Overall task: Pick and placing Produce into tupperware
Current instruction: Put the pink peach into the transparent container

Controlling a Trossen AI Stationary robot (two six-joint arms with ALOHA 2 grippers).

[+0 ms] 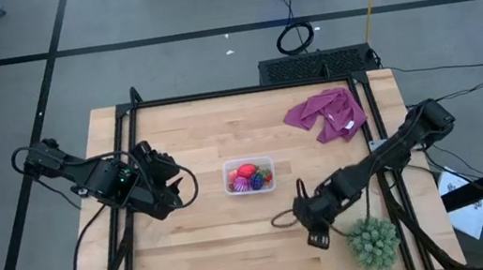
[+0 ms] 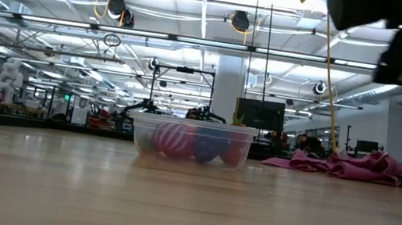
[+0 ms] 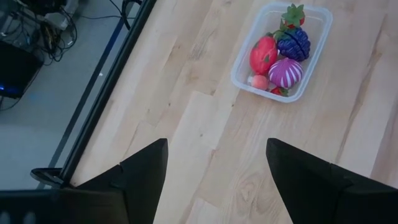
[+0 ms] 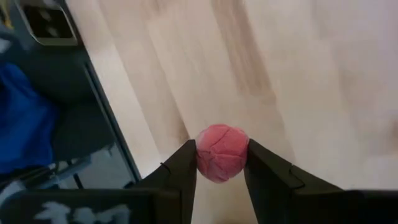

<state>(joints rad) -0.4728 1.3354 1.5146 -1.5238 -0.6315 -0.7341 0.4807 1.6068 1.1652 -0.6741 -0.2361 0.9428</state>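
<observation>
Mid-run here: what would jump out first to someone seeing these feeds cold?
The clear box at the table's middle, already packed with bright toy fruit. Next, the right end effector near the front edge, shut on a pink ball, beside a big green spiky ball. The left end effector waits open, left of the box.

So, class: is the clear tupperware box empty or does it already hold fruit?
It holds fruit. The tupperware has no lid and contains several produce pieces, red, pinkish and purple, seen from above and through its wall in the low view.
</observation>
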